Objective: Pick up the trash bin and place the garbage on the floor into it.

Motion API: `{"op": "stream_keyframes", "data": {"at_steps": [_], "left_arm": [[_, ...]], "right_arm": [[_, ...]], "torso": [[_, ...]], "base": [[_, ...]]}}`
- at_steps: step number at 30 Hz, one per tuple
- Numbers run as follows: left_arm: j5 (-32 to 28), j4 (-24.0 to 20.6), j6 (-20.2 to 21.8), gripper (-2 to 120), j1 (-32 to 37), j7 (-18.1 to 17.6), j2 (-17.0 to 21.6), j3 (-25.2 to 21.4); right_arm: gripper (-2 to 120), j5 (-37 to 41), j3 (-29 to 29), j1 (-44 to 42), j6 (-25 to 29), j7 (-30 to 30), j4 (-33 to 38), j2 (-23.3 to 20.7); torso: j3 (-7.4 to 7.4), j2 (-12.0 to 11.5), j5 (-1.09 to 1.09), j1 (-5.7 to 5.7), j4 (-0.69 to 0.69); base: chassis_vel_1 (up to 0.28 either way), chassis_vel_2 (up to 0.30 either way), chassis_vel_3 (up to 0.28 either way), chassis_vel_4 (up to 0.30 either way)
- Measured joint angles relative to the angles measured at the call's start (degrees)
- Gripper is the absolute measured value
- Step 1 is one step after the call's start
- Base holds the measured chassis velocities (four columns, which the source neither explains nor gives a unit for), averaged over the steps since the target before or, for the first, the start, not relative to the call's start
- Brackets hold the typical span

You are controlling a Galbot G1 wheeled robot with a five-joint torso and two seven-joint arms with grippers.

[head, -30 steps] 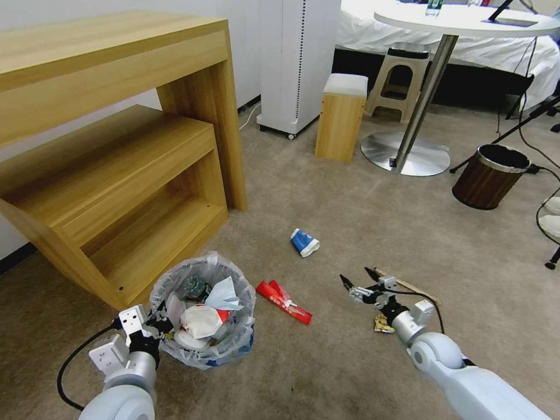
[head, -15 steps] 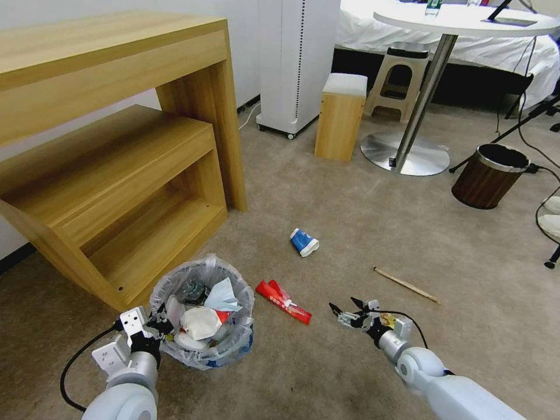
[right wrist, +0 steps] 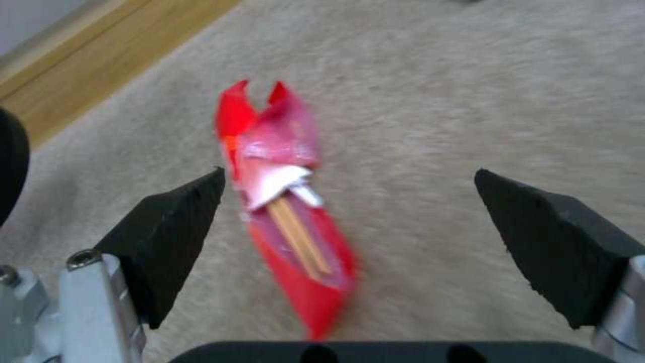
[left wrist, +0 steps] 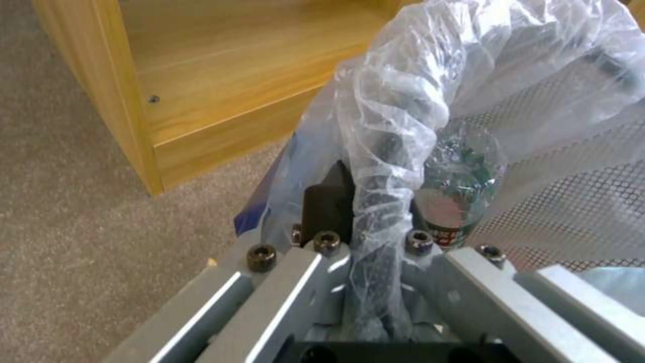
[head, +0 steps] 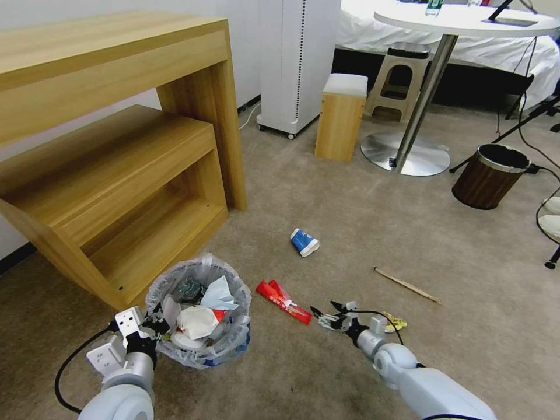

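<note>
1. The trash bin is sitting on the floor, just in front of the wooden shelf. It is holding paper, a crushed cup and a small bottle inside its crinkly bag.
2. The left gripper is pinching the near rim of the trash bin. In the left wrist view its fingers are squeezing a fold of the plastic bag.
3. The right gripper is hanging low over the floor with its two black fingers spread wide and holding nothing.
4. A red wrapper is lying flat on the floor between the trash bin and the right gripper. In the right wrist view the wrapper is showing between the spread fingers, closer to one of them.
5. A crushed blue and white cup is lying farther out on the floor.
6. A wooden stick is lying off to the right, and a small yellow wrapper is sitting near the right arm.
7. A brown bin is standing far away by the round table.
</note>
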Motion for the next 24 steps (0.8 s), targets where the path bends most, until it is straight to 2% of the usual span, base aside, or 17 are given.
{"op": "stream_keyframes", "data": {"at_steps": [4,8,14,17,24], "left_arm": [[0.0,-0.8,0.0,0,0.5,-0.1,-0.1,-0.1],[0.0,-1.2,-0.1,0,1.0,-0.1,-0.1,-0.2],[0.2,-1.4,-0.2,0,1.2,-0.1,-0.3,-0.1],[0.3,-1.8,-0.2,0,1.5,-0.1,-0.3,0.0],[0.3,-2.6,-0.3,0,1.8,-0.1,0.0,-0.1]], "right_arm": [[90,-0.8,-0.5,1.2,0.5,-0.2,-3.0,3.0],[87,-1.3,-0.4,1.3,0.7,-0.3,-4.1,4.2],[86,-1.5,0.0,1.0,0.8,-0.1,-4.6,4.9],[81,-1.6,0.2,1.1,0.9,-0.1,-5.0,5.2],[81,-1.8,0.5,0.3,0.6,-0.3,-5.4,5.5]], "torso": [[0.0,0.0,0.01,0.0,0.0],[0.0,0.0,0.0,0.0,0.0],[0.0,0.0,0.01,0.0,0.0],[0.0,0.0,0.01,0.0,-0.01],[0.0,0.0,0.01,0.0,-0.01]], "base": [[0.0,0.0,0.0,0.0],[0.0,0.0,0.0,0.0],[0.0,0.0,0.0,0.0],[0.0,0.0,0.0,0.0],[0.0,0.0,0.0,0.0]]}}
